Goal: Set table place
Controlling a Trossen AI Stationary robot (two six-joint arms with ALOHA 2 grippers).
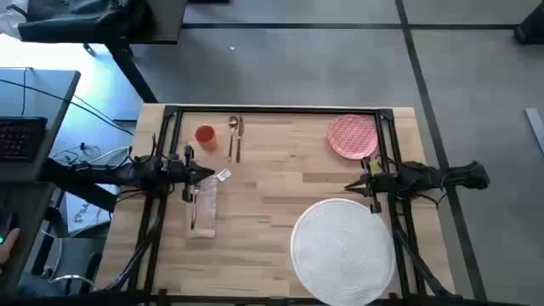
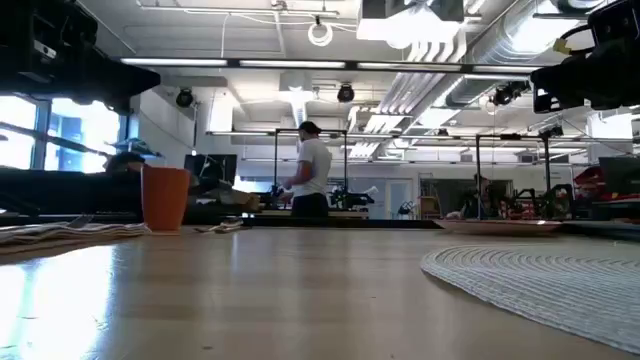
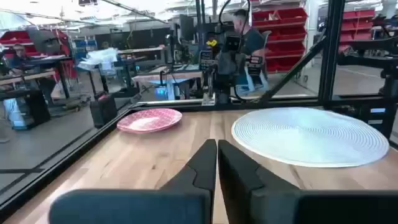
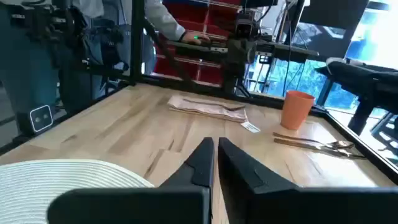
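Light-wood counter [image 1: 263,191], black frame. Round white woven placemat [image 1: 342,251] at the near right part; pink red-patterned plate [image 1: 352,137] at the far right corner. Beige napkin [image 1: 203,208] lies left of centre, cutlery on it. Orange cup [image 1: 205,135] far left, gold cutlery [image 1: 235,136] just beside it.

Left hand [image 1: 209,174]: clenched, empty, above the napkin's far end. Right hand [image 1: 350,187]: clenched, empty, between plate and placemat, near the placemat's far rim.
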